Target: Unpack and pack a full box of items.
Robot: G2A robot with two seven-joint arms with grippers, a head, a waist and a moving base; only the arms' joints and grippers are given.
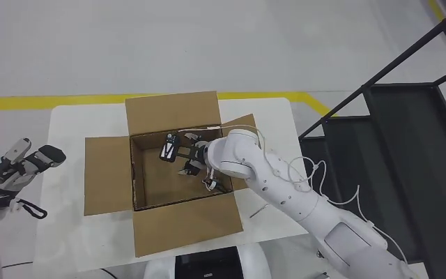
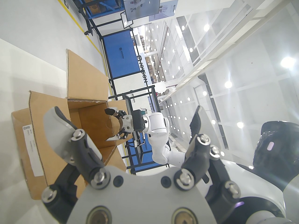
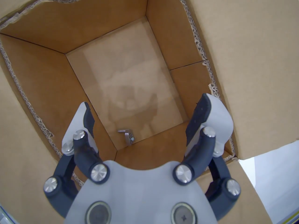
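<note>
Right gripper [image 3: 144, 104]: jaws stood wide apart with nothing between them, the dark pads facing each other across the gap. The gripper hung inside the mouth of the open cardboard box [image 3: 42, 75], pointing down at its floor. On that floor, close to a corner where two walls meet, lay the metal piece [image 3: 127, 136], small, grey and bent in an L. Whether it touched the wall could not be determined. Assessment: the piece appeared rigid and light, with a smooth surface likely to slip between the pads, and it lay flat, offering little height to pinch. The better hold was judged to be across the narrow width of one leg, with the pads brought right down to the floor. The nearby walls were judged likely to obstruct one finger, so approach from the open side of the corner was advised. The box itself was judged light, with thin corrugated walls, and likely to shift on the table [image 1: 70, 118] if a finger pressed against it. Left gripper [image 1: 33, 153]: jaws likewise apart and holding nothing, positioned at the table's edge, well apart from the box.
</note>
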